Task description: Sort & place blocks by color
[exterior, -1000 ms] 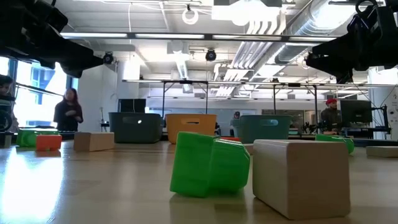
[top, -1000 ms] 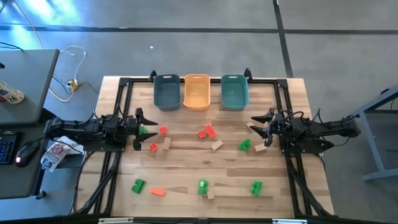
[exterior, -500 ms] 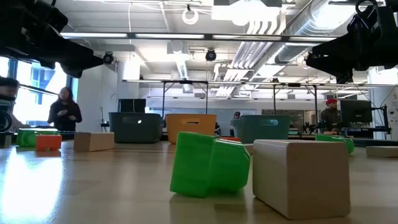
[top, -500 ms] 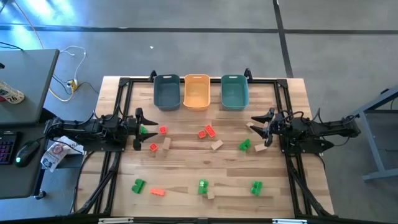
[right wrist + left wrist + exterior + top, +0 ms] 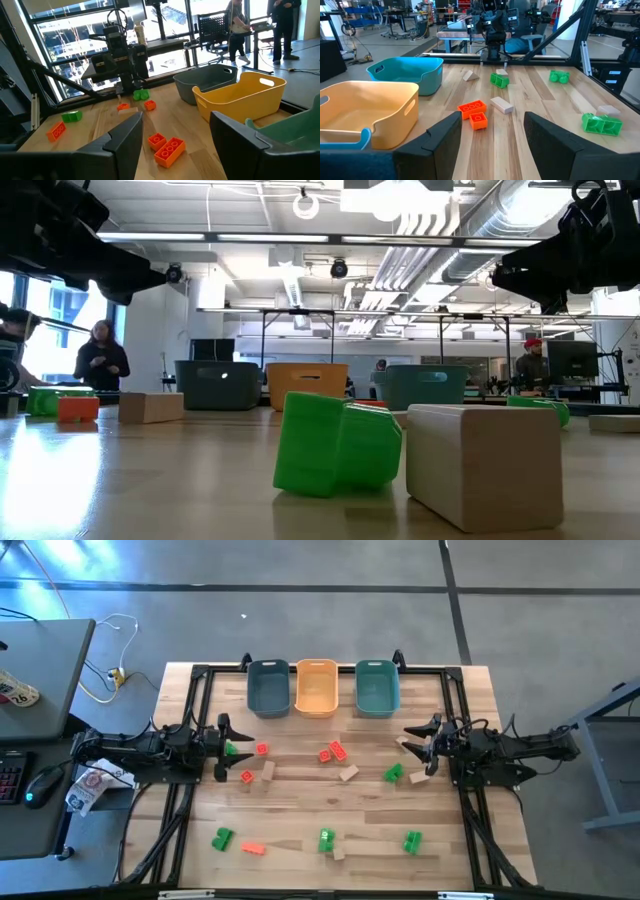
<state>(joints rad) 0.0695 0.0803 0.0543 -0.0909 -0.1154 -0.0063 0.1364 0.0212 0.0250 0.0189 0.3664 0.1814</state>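
Honestly nothing's sorted yet: small red-orange, green and tan toy blocks (image 5: 336, 751) scattered mid-table, all three plastic bins (image 5: 319, 686) look empty. Left gripper (image 5: 222, 748) and right gripper (image 5: 420, 745) both apart, holding nothing. I'd grab nearest block square, one at a time.

Grey concrete floor (image 5: 300, 600); exposed ceiling ducts (image 5: 450, 220); large windows (image 5: 75, 35).

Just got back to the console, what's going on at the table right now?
Nothing is being handled. The left pincer and right pincer hang open and empty at opposite sides of the table. Red-orange, green and tan blocks lie scattered across the wood. The blue-grey bin, orange-yellow bin and teal bin sit side by side at the far edge, with no blocks visible inside.
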